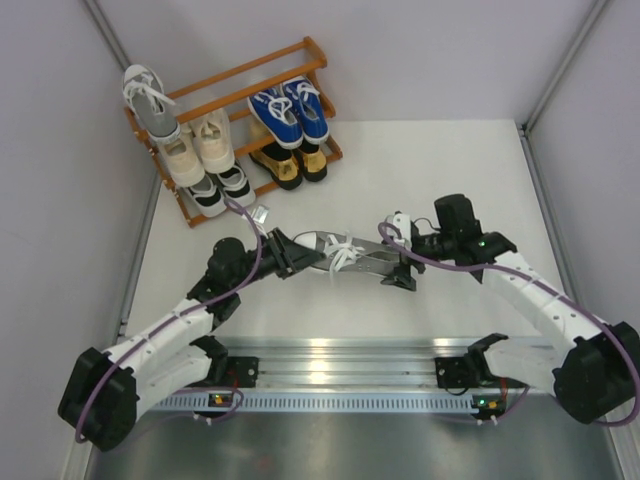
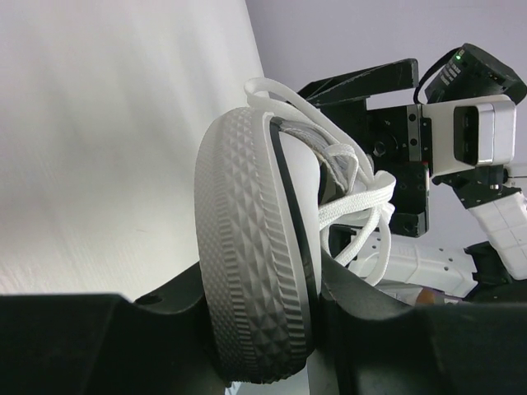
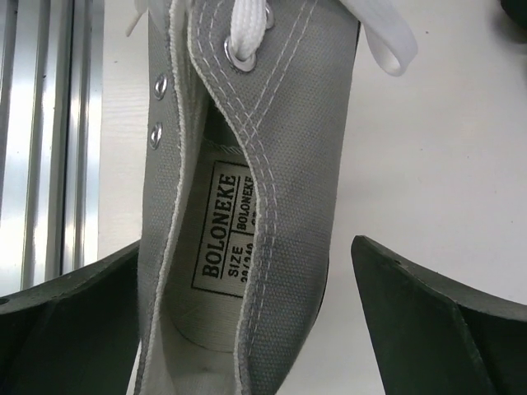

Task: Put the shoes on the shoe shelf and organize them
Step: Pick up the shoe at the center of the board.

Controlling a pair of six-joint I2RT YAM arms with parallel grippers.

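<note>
A grey sneaker (image 1: 345, 255) with white laces is held in mid-table between both arms. My left gripper (image 1: 300, 256) is shut on its toe, with the ribbed sole (image 2: 255, 247) clamped between the black fingers (image 2: 272, 329). My right gripper (image 1: 400, 266) stands open around the heel end (image 3: 263, 164). One finger (image 3: 74, 321) lies against the shoe's side and the other finger (image 3: 428, 313) stands apart from it. The shoe shelf (image 1: 240, 74) at the back left carries another grey sneaker (image 1: 150, 100), beige lace-ups (image 1: 200, 145), blue sneakers (image 1: 290, 112), gold loafers (image 1: 290, 165) and black-and-white sneakers (image 1: 220, 188).
A metal rail (image 1: 340, 360) runs along the near edge between the arm bases. Pale walls close in the table on the left, back and right. My left arm's small silvery wrist camera is just in front of the shelf.
</note>
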